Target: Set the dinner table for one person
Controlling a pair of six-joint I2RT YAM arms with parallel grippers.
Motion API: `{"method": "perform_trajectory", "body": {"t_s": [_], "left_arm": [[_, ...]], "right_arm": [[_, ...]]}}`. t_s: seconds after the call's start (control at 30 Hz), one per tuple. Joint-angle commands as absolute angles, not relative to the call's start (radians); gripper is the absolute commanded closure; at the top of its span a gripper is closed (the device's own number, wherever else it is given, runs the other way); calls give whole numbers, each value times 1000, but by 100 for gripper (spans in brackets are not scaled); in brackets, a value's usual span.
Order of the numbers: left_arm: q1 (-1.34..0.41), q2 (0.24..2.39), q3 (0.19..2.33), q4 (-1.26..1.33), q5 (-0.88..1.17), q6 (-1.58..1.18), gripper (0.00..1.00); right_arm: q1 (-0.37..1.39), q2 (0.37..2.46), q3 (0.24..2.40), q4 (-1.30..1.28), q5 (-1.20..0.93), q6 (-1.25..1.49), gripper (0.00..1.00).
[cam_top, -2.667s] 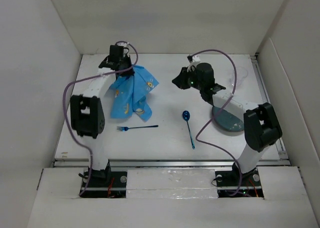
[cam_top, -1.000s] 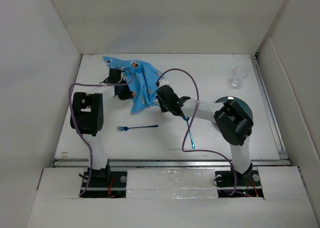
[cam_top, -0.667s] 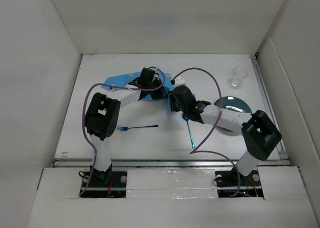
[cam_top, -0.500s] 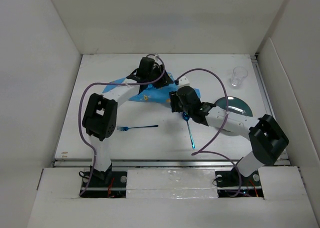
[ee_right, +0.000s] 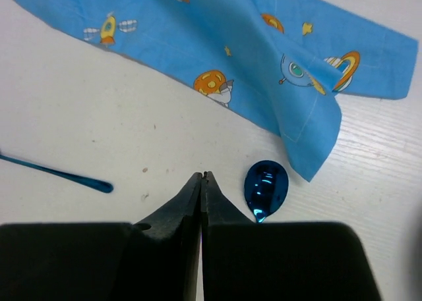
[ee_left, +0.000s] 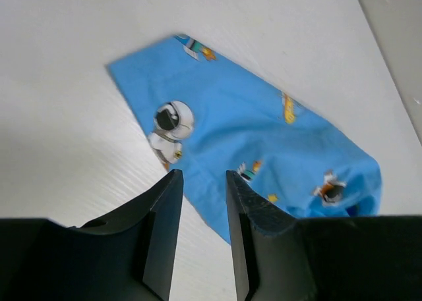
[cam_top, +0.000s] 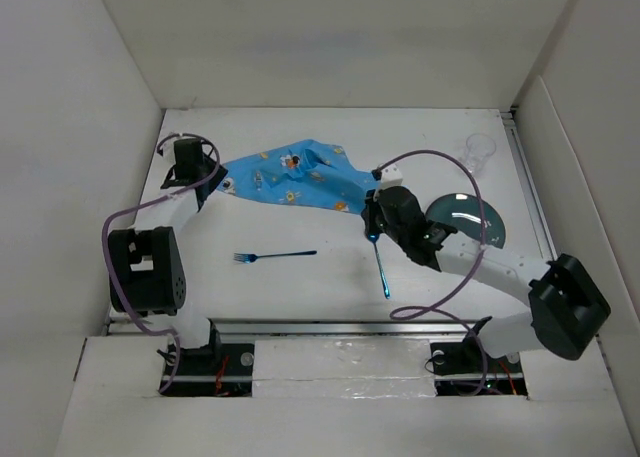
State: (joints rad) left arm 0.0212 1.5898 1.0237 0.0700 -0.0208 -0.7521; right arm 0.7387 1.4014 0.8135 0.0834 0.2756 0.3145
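Note:
The blue cartoon-printed placemat lies rumpled, its right end folded over, on the far middle of the white dinner table. My left gripper is open and empty, just left of the placemat's left corner; its fingers hover above the mat's edge. My right gripper is shut on nothing, low over the table next to the blue spoon's bowl and just below the placemat's right corner. The blue spoon and the blue fork lie on the table in front of the placemat.
A dark teal plate lies to the right, partly under my right arm. A clear glass stands at the far right. White walls enclose the table. The fork's handle end shows left of my right fingers.
The placemat was bunched in my left gripper, then stretched between both grippers; now it lies rumpled and released. My left gripper moved to the left corner, my right gripper drew back to the spoon.

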Motion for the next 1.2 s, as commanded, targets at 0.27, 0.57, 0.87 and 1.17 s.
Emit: {"method": "perform_trajectory", "body": {"t_s": [0.27, 0.57, 0.87, 1.17], "left_arm": [[38, 1856, 1304, -140, -351, -580, 65], [48, 1999, 1407, -183, -338, -505, 65], [48, 2089, 1444, -196, -344, -462, 68], [48, 2111, 1474, -181, -299, -426, 94]], "right_arm": [[736, 1128, 678, 124, 317, 333, 54], [716, 1057, 560, 141, 319, 393, 51], [672, 1149, 534, 178, 310, 449, 32], [604, 1379, 590, 300, 221, 477, 30]]}}
